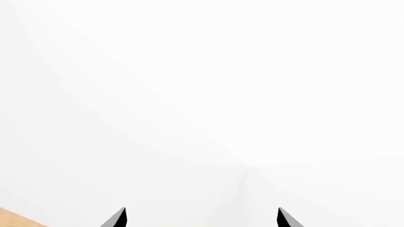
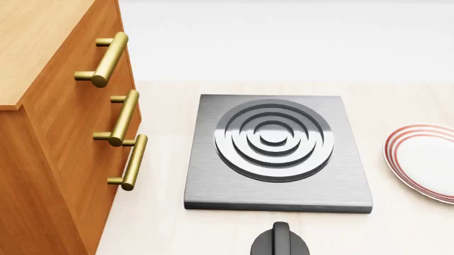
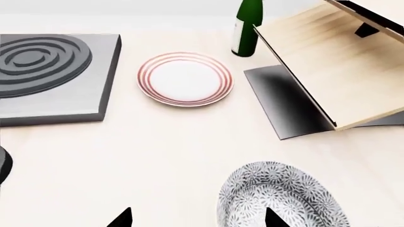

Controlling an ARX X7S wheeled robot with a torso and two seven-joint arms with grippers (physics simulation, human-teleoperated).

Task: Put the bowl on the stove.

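Observation:
The stove (image 2: 277, 154) is a square dark grey metal slab with a ringed burner, in the middle of the head view; it also shows in the right wrist view (image 3: 50, 75). The speckled bowl (image 3: 281, 196) sits on the pale counter close under my right gripper (image 3: 197, 218), which is open, with one fingertip over the bowl's side and the other over bare counter. My left gripper (image 1: 200, 217) is open and empty, facing a blank white wall. Neither gripper nor the bowl shows in the head view.
A wooden drawer cabinet with brass handles (image 2: 114, 58) stands left of the stove. A black knob (image 2: 280, 241) lies in front of it. A white plate with red rings (image 3: 185, 79) is right of the stove, then a green bottle (image 3: 246, 28) and a tilted wooden rack (image 3: 328, 61).

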